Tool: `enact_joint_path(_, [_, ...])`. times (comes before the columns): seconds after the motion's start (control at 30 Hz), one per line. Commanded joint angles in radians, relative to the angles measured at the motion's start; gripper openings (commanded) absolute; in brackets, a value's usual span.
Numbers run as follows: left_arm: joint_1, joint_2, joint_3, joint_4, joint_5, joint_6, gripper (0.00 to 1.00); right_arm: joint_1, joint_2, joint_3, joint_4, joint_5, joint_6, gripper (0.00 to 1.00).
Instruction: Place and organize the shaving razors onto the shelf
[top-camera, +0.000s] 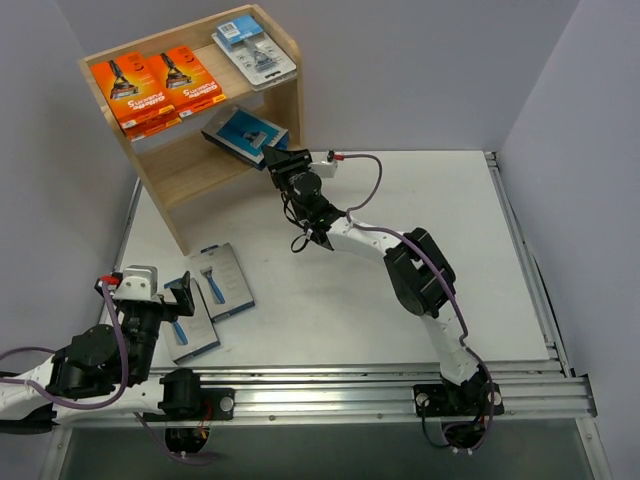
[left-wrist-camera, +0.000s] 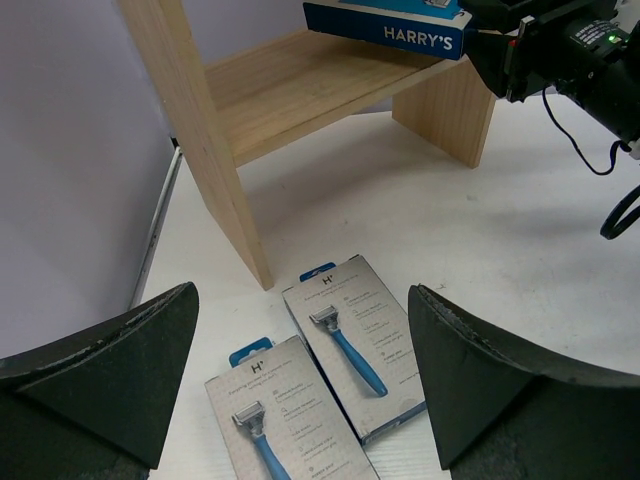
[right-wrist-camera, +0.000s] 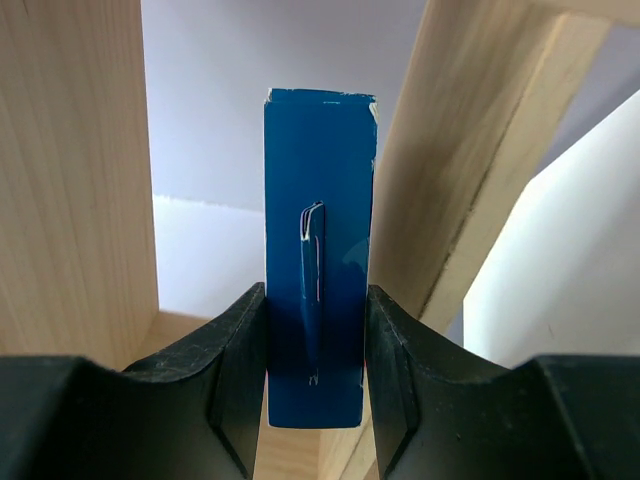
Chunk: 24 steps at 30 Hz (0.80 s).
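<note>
Right gripper (top-camera: 272, 155) is clamped on the near end of a dark blue box (top-camera: 245, 132), one finger flat on each broad face. Ahead of it, the box reaches in under the top board of the shelf (top-camera: 160, 190) and hangs above the lower board without resting on it. From the wrist, wood stands on both sides of the box. There is a clear gap on one side, while the other board runs close by the box's far corner.

Further ahead and above, two orange boxes (top-camera: 160, 85) and a clear blister pack (top-camera: 255, 48) lie inside the top rim. Behind this gripper, bare table (top-camera: 400, 200) extends to the metal edge rails.

Left gripper (top-camera: 160, 295) is spread wide and holds nothing. Just ahead of its fingers, two grey-and-blue boxes (top-camera: 225, 280) lie flat side by side, near the shelf's front side panel.
</note>
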Motion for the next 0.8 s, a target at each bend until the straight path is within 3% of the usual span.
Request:
enact_joint_path(0.0, [0.002, 0.026, -0.005, 0.041, 0.002, 0.022, 0.94, 0.007, -0.016, 0.033, 0.090, 0.190, 0.003, 0.00])
enact_joint_path(0.2, [0.002, 0.005, -0.011, 0.037, 0.003, 0.022, 0.94, 0.015, -0.011, 0.027, 0.057, 0.286, 0.043, 0.00])
enact_joint_path(0.57, [0.002, 0.017, -0.018, 0.043, 0.006, 0.032, 0.94, 0.036, 0.072, 0.179, -0.042, 0.397, 0.074, 0.00])
enact_joint_path(0.77, [0.002, 0.008, -0.021, 0.046, 0.005, 0.032, 0.94, 0.043, 0.090, 0.208, -0.051, 0.402, 0.057, 0.03])
